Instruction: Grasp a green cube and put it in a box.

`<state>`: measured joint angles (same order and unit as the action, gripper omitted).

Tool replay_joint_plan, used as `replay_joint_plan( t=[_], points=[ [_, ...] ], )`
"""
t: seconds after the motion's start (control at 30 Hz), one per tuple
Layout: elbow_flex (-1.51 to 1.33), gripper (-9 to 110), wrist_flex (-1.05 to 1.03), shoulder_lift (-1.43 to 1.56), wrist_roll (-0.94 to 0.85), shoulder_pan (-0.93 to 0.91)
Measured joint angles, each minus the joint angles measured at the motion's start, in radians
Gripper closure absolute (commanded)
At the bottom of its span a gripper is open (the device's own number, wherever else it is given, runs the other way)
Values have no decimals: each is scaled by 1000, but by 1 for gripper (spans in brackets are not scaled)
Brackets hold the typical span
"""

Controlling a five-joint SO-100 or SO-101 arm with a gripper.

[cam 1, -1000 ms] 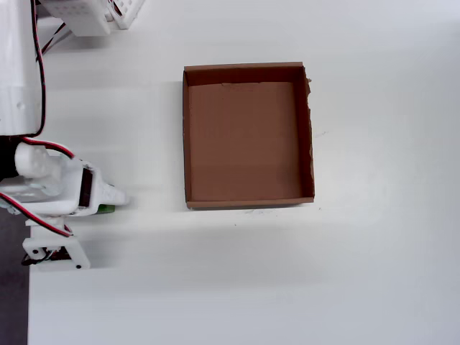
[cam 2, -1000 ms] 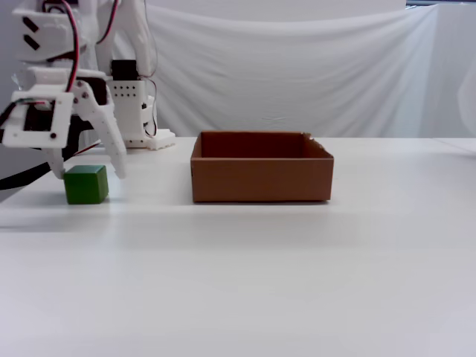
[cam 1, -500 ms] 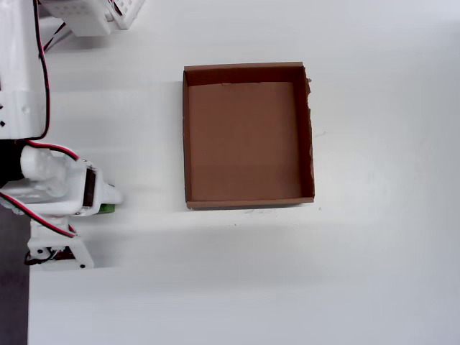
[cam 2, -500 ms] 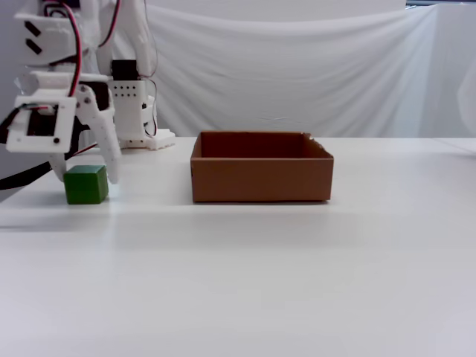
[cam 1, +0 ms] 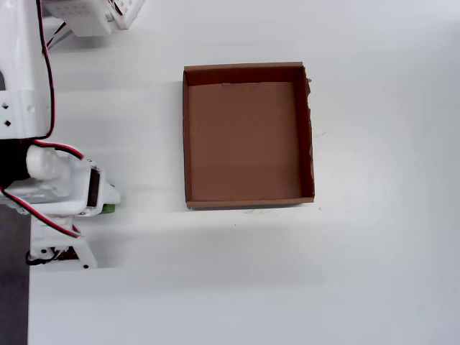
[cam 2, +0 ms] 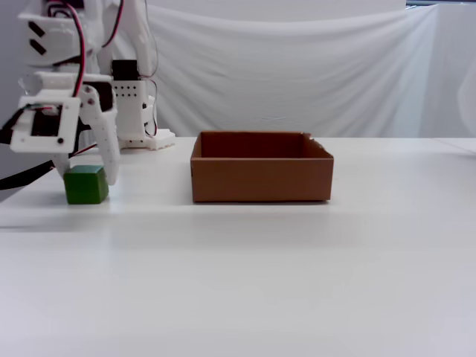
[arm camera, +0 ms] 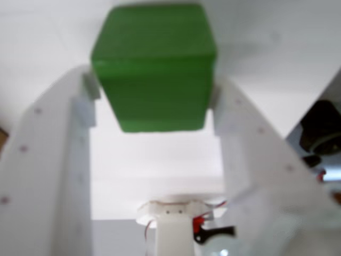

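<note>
White table (cam 2: 297,282), arm bent low, hand (cam 2: 85,175) clamped on green cube (cam 2: 85,184) (box (cam 2: 260,178) well apart).

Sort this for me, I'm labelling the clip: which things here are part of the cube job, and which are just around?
Part of the job:
green cube, between the gripper fingers, on the table
cardboard box, nothing in it

Just around:
white perforated part near the arm's base
white cloth backdrop
</note>
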<state>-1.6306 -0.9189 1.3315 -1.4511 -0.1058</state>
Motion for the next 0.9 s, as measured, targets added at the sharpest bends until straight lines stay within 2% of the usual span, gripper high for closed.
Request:
replay_joint_plan(
  t=[0.9],
  points=[
    [9, 86, 20, -23, 8, 2]
  ],
)
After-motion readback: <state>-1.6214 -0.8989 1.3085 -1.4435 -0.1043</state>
